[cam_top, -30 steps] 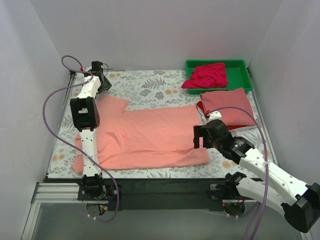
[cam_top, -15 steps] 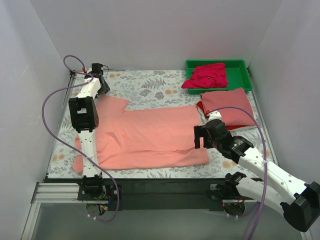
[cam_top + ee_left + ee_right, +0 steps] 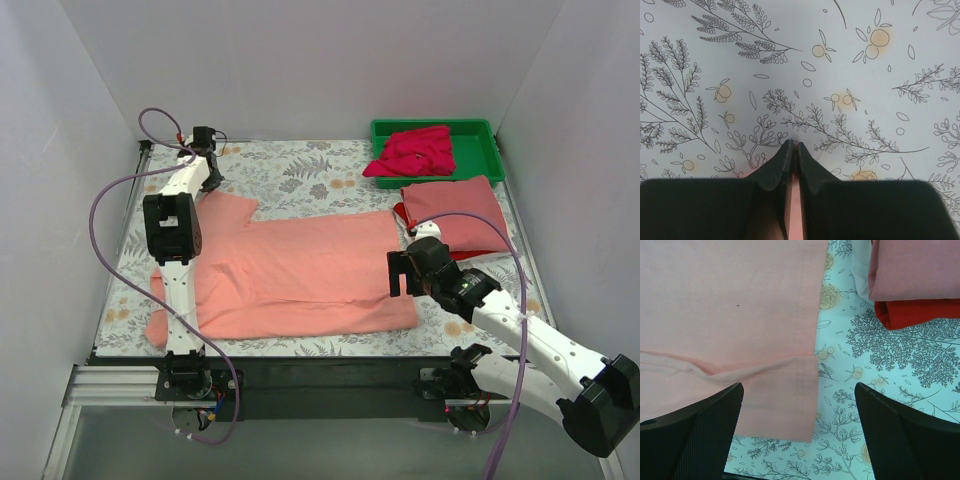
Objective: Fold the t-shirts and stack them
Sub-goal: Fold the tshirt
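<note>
A spread shirt (image 3: 300, 275) lies flat across the middle of the tabletop (image 3: 290, 170). Just to its right sits a stack of folded shirts (image 3: 455, 205). Behind the stack, in the far right corner, a tray (image 3: 482, 128) holds a crumpled shirt (image 3: 415, 152).

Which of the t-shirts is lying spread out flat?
The salmon-pink shirt, mid-table. The dusty rose shirt lies folded on the red shirt at the right, and the magenta shirt is bunched in the green tray.

Red shirt (image 3: 920, 314) mostly hidden beneath folded rose shirt (image 3: 915, 270); salmon shirt (image 3: 725, 305) cut off by left and top edges.
</note>
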`<state>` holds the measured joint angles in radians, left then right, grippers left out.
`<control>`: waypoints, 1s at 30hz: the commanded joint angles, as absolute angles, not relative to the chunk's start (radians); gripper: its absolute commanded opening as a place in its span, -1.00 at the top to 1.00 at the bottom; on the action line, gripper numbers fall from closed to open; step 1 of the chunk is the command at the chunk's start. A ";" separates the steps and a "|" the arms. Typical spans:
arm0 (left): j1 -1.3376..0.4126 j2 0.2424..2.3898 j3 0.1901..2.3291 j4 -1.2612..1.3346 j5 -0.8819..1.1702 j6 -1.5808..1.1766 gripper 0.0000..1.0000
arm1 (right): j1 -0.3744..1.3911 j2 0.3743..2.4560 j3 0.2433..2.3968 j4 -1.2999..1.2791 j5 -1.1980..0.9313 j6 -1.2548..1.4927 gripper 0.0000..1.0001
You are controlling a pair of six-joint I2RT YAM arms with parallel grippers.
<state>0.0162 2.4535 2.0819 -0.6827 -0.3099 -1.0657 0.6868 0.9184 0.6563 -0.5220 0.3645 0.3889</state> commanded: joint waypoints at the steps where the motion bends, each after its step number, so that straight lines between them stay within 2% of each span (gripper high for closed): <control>1: 0.014 2.456 2.016 -0.825 -0.304 -1.065 0.94 | 0.681 0.940 0.698 -0.500 0.377 0.383 -0.97; 2: 0.014 2.448 2.005 -0.822 -0.308 -1.068 1.00 | 0.683 0.945 0.699 -0.499 0.376 0.382 -0.97; 7: 0.014 2.396 1.944 -0.792 -0.313 -1.071 1.00 | 0.678 0.971 0.709 -0.480 0.373 0.373 -0.97; 12: 0.014 2.257 1.847 -0.678 -0.244 -1.077 1.00 | 0.672 1.043 0.784 -0.451 0.385 0.371 -0.97; 17: -0.018 2.163 1.770 -0.637 -0.273 -1.118 1.00 | 0.658 1.213 0.944 -0.426 0.459 0.411 -0.97; 24: -0.020 2.056 1.680 -0.608 -0.313 -1.152 1.00 | 0.578 1.575 1.204 -0.422 0.433 0.452 -0.97; 30: -0.020 2.017 1.697 -0.635 -0.386 -1.173 1.00 | 0.546 1.854 1.462 -0.514 0.434 0.451 -0.97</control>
<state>-0.0235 2.0995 1.6787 -0.6399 -0.3138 -1.1503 0.5564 1.7760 1.3621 -0.4698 0.4137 0.4328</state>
